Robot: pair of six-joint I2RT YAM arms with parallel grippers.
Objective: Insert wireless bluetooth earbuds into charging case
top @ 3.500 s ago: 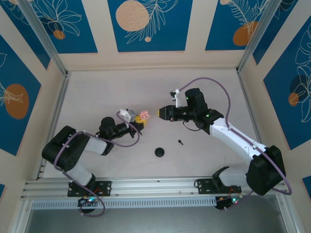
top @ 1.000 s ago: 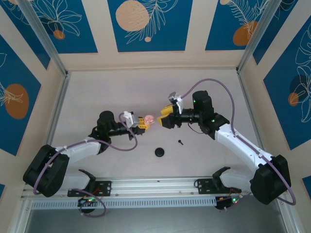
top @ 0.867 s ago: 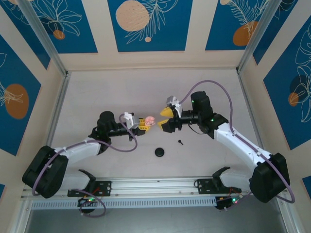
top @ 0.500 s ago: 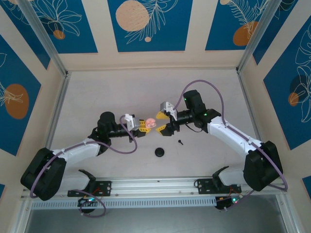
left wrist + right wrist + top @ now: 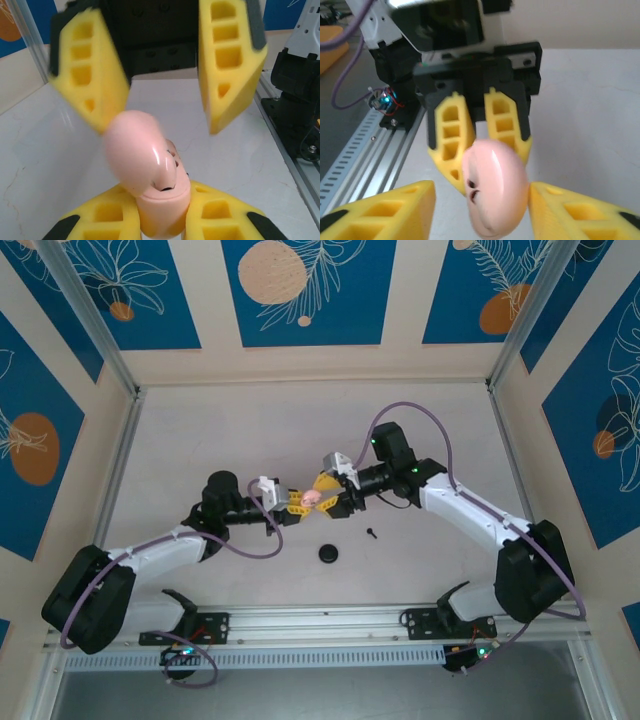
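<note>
- Left pincer [image 5: 295, 502] is clamped on the pink charging case [image 5: 311, 498], held off the tabletop [image 5: 200, 440], lid [image 5: 134, 150] hinged up
- Right pincer [image 5: 330, 496] stands half-wide astride that lid; better to press gently, without twisting the case
- One earbud [image 5: 371, 533] lies on the tabletop nearby, probably to fetch next

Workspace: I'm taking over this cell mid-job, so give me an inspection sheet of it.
Surface: pale table, no spills seen.
Job's things: pink charging case, lid open, held above the table; one earbud lying loose; second not made out.
Clutter: black disc near the earbud.
End effectors: left end effector shut on the case; right end effector open, fingers either side of the lid.
Cables: purple cables looped along both arms, clear of the case.
Surroundings: blue patterned walls; aluminium rail at the near edge.
</note>
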